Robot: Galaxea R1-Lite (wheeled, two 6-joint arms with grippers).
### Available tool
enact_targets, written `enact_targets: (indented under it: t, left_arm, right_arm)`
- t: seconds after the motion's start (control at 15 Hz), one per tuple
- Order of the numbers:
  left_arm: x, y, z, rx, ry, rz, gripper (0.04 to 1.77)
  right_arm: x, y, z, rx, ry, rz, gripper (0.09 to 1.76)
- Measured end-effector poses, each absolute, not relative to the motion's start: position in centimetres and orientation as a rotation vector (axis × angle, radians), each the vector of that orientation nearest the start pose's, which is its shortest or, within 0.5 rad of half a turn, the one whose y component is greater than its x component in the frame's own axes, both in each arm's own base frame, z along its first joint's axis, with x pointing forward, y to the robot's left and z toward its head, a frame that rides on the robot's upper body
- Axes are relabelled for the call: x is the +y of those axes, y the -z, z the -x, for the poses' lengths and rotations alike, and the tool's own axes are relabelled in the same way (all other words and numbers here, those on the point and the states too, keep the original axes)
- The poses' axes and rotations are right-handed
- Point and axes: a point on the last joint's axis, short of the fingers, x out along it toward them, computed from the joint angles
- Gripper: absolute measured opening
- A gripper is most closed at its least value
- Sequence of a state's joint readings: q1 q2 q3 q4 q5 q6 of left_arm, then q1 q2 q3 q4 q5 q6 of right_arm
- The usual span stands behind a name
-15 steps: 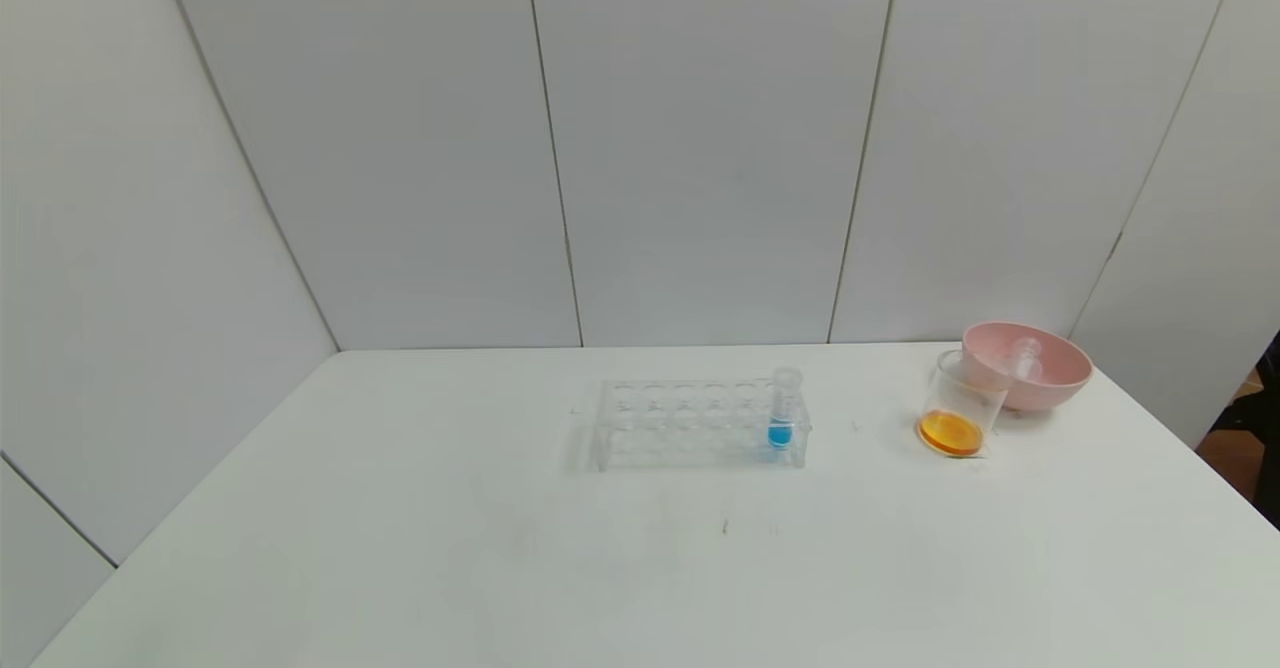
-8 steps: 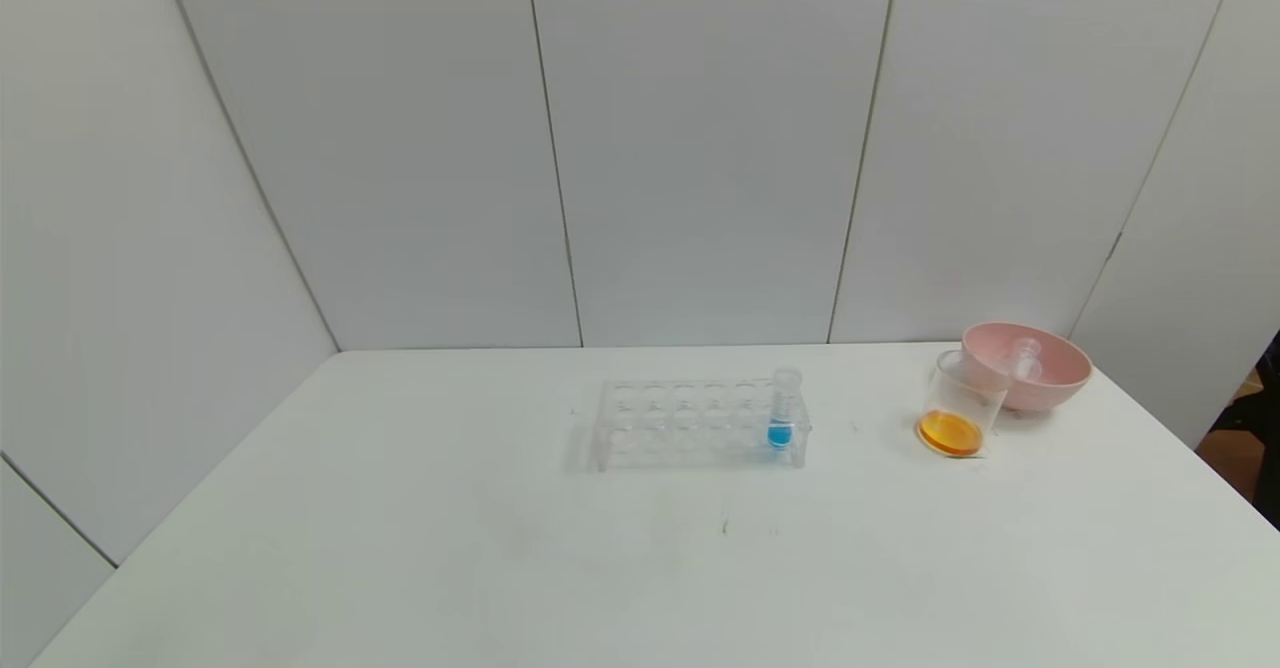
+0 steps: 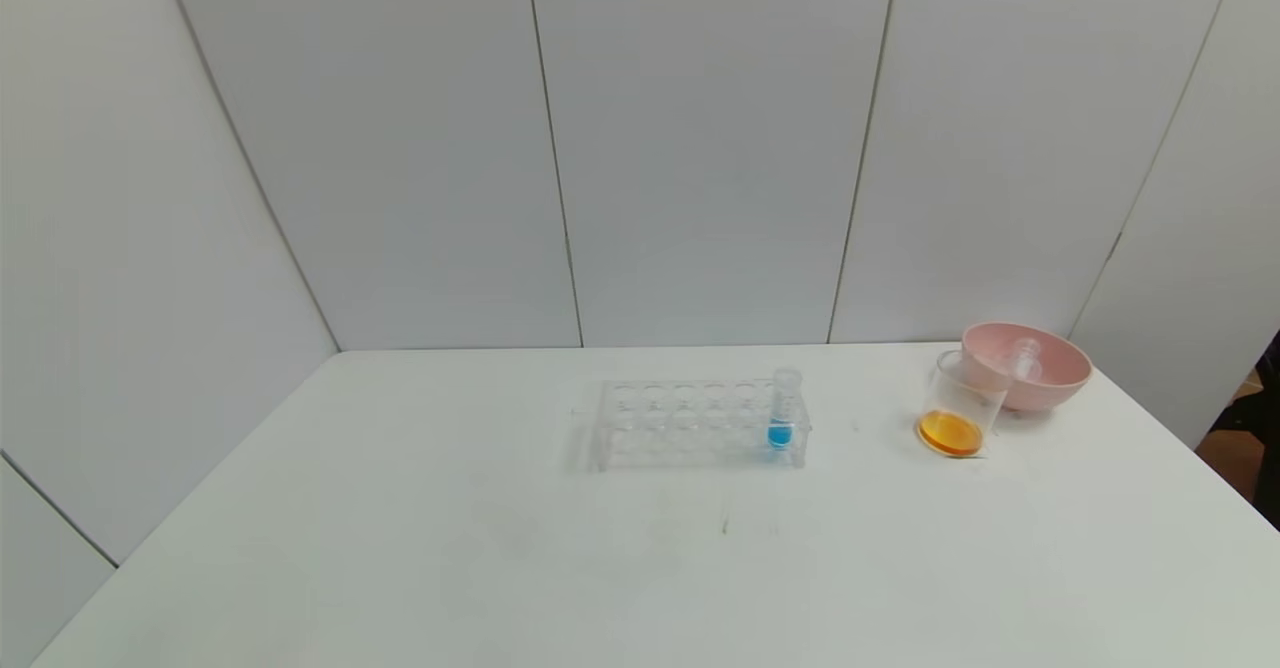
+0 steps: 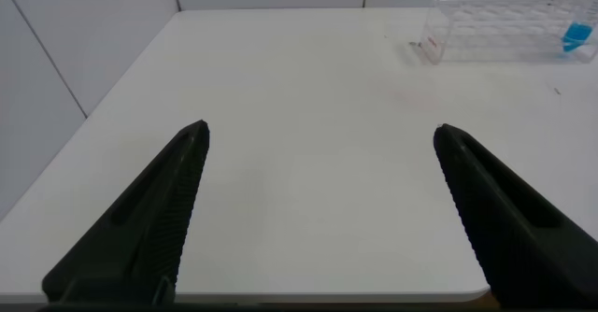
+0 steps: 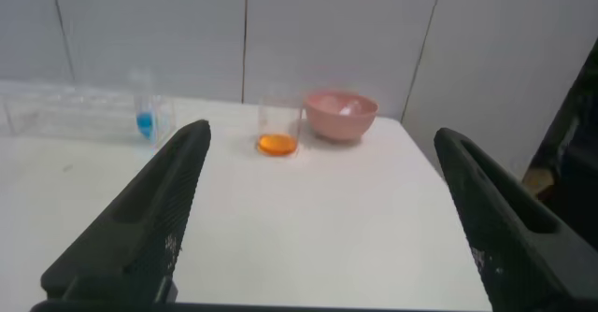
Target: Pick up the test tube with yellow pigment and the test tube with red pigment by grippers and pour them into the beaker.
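Note:
The beaker (image 3: 962,410) stands at the right of the table with orange liquid in its bottom; it also shows in the right wrist view (image 5: 278,127). No tube with yellow or red liquid is in view. A clear empty tube (image 3: 1024,356) lies in the pink bowl (image 3: 1055,388) just behind the beaker. My left gripper (image 4: 322,128) is open and empty over the table's front left part. My right gripper (image 5: 322,130) is open and empty over the front right part, well short of the beaker. Neither gripper shows in the head view.
A clear tube rack (image 3: 680,426) stands mid-table and holds one tube with blue liquid (image 3: 781,420) at its right end. The rack also shows in the left wrist view (image 4: 495,34). White wall panels close the back and sides.

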State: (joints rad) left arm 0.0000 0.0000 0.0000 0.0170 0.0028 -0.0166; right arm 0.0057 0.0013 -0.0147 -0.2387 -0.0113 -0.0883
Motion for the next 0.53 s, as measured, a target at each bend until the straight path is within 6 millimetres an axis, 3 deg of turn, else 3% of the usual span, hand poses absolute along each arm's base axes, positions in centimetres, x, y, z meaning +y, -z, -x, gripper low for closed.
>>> enact_targets:
  t: [0.27, 0.53]
  left_arm:
    - [0.0, -7.4, 2.3, 0.017, -0.003, 0.017, 1.72]
    - [0.0, -7.4, 2.3, 0.017, -0.003, 0.017, 1.72]
  right_arm:
    - [0.0, -7.8, 2.3, -0.016, 0.007, 0.047, 1.71]
    - [0.0, -7.5, 2.3, 0.007, 0.004, 0.009, 1.71]
